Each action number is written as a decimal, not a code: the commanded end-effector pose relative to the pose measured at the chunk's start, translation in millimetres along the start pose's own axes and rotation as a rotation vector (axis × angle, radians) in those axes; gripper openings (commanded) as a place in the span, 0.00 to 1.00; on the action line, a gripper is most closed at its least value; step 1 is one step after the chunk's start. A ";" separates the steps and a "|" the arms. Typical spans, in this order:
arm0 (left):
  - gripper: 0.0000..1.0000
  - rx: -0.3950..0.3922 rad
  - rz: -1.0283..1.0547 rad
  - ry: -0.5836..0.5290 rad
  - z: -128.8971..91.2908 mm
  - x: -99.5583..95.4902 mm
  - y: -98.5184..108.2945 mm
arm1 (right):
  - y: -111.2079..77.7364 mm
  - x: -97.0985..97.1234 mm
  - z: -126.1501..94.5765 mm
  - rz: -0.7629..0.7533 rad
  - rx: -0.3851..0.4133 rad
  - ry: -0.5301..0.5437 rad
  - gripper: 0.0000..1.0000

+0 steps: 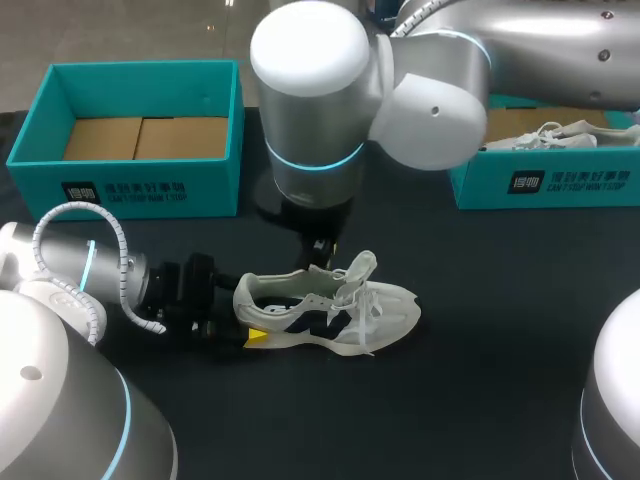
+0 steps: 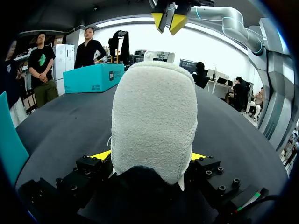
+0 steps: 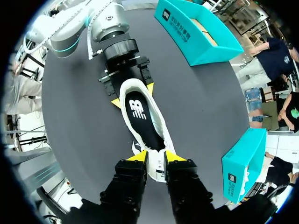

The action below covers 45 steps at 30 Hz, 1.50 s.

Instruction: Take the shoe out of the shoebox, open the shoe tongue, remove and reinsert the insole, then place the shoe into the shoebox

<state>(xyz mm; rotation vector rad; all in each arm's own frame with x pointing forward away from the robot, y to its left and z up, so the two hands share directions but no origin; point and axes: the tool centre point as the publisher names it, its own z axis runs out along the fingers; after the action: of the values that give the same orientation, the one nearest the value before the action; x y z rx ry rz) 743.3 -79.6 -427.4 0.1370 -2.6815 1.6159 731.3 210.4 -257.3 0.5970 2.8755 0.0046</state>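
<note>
- Left jaws are clamped on the heel of the shoe [image 1: 330,310], a yellow tip on each side. The shoe stands upright on the desk [image 1: 480,400].
- Right jaws hang just above the tongue [image 1: 360,268], slightly parted, gripping nothing.
- The black insole [image 3: 142,119] lies inside the shoe, between the two sets of jaws.
- The open teal shoebox [image 1: 130,180] sits well apart from both.

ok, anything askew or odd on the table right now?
Nothing stands out. The white sneaker stands upright on the table, its heel clamped in the left gripper jaws, and the black insole lies flat inside. The left shoebox and right shoebox both sit upright and open.
</note>
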 end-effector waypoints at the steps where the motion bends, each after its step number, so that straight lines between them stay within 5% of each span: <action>1: 0.00 -0.004 0.000 0.000 1.6 -0.7 1.1 | 4.1 1.8 1.2 0.002 0.010 -0.003 0.00; 5: 0.00 -0.004 0.000 0.000 1.6 -0.7 1.1 | 4.1 1.8 1.2 0.002 0.010 -0.003 0.00; 18: 0.00 -0.004 0.000 0.000 1.6 -0.7 1.1 | 42.8 5.3 52.2 -0.135 -0.051 0.031 0.00; 44: 0.00 -0.004 0.000 0.000 1.6 -0.7 1.1 | 44.8 21.5 68.3 -0.199 -0.013 0.068 0.00; 45: 0.00 -0.004 0.000 0.000 1.6 -0.7 1.1 | 48.2 19.2 73.8 -0.230 0.035 0.056 0.00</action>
<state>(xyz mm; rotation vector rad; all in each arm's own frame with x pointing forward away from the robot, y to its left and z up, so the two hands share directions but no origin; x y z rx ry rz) 743.3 -79.6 -427.4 0.1370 -2.6815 1.6159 743.9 255.3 -326.1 0.3074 2.9858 0.0141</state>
